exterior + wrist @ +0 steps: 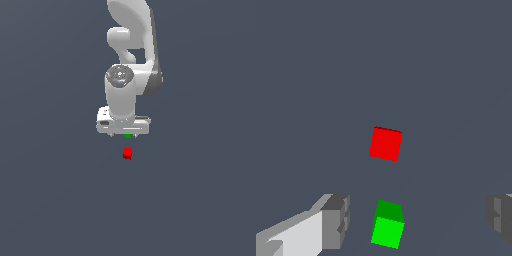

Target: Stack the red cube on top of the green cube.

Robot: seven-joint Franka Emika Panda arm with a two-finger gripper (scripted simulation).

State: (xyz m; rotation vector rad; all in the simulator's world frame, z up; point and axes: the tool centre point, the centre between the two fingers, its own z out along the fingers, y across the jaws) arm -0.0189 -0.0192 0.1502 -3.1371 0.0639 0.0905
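Note:
The red cube [127, 153] lies on the dark grey floor, just in front of the white gripper in the exterior view; it also shows in the wrist view [385, 143]. The green cube [128, 135] peeks out as a thin strip under the gripper's body; in the wrist view [388, 224] it lies between the two fingers. The gripper [418, 220] is open and empty, high above both cubes. One of its fingers [336, 220] stands to one side of the green cube and the other at the frame's edge. The cubes are apart, not touching.
The white arm [131, 45] rises behind the gripper at the top centre of the exterior view. The dark grey floor [60, 200] spreads all around.

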